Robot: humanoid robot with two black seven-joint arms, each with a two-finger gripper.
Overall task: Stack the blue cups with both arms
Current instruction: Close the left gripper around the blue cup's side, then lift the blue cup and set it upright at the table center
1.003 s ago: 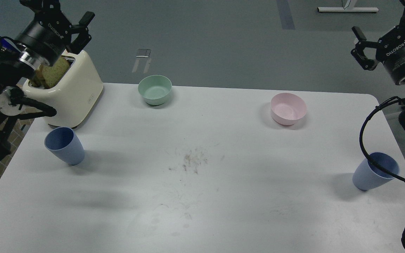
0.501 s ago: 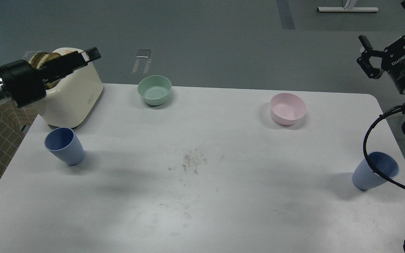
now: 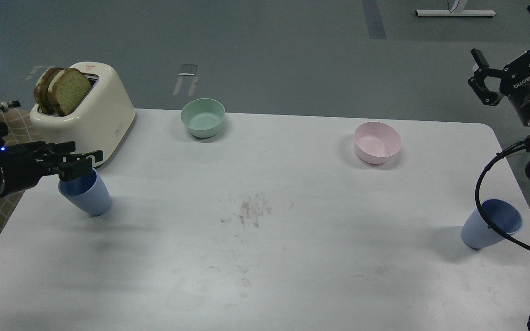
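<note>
Our left gripper came in low from the left edge, fingers pointing right, lying across the rim of the left blue cup and hiding part of its mouth. Seen side-on and dark, so we couldn't tell how far apart its fingers stood, nor whether they touched the cup. That cup sat upright near the table's left edge, just in front of the cream toaster w/ two bread slices sticking up.

Our right gripper hung high at the right edge, fingers spread wide, nothing between them; its far finger sat close to the frame edge. The right blue cup stood upright near the table's right edge, well below that gripper, a black cable crossing its mouth.

Mint-green bowl and pink bowl sat toward the back, well apart.
</note>
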